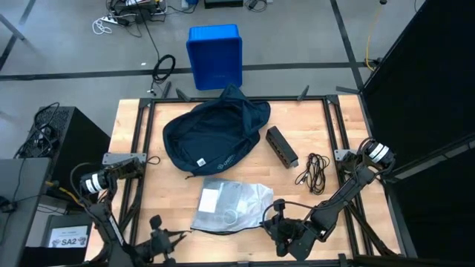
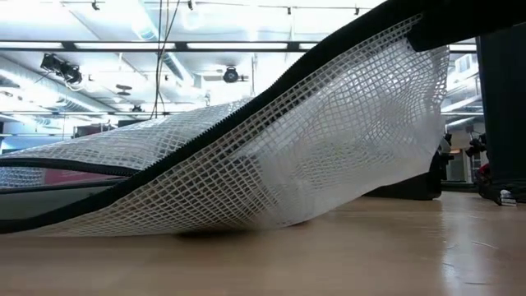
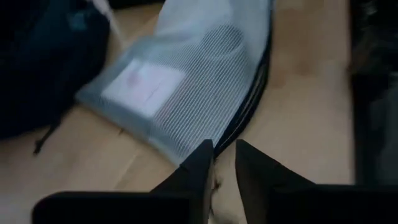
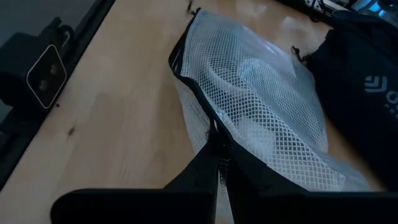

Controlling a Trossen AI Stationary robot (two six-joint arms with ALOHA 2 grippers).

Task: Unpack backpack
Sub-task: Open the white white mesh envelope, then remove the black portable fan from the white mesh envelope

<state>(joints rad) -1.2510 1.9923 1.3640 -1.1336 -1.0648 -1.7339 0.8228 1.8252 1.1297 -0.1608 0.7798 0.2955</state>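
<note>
A: While the right gripper (image 4: pixel 221 165) has its fingers pinched shut on the dark zipper edge of the mesh pouch (image 1: pixel 228 205), that corner rides up off the bench (image 1: pixel 338 133), as the low view shows. What worries you?

B: The hold is only on the thin edge. If the arm pulls sideways, the binding could slip out and the pouch flop down near the front edge of the bench, or over it.

A: And the left gripper (image 3: pixel 222 163)?

B: It sits at the pouch's other front corner, fingers a narrow gap apart with nothing between them. I judge it is letting go or about to bite. If it closes now while the right one lifts, the two could stretch the mesh between them.

A: Where's the backpack (image 1: pixel 215 133)?

B: Toward the back edge of the bench, about mid-width, slumped open, its near rim just touching the pouch. A drag backward could push the pouch against it.

A: Anything else at risk?

B: The black box (image 1: pixel 282 146) and coiled cable (image 1: pixel 315 172) lie toward the right edge, close to the right arm's path; a wide swing could snag the cable.
</note>
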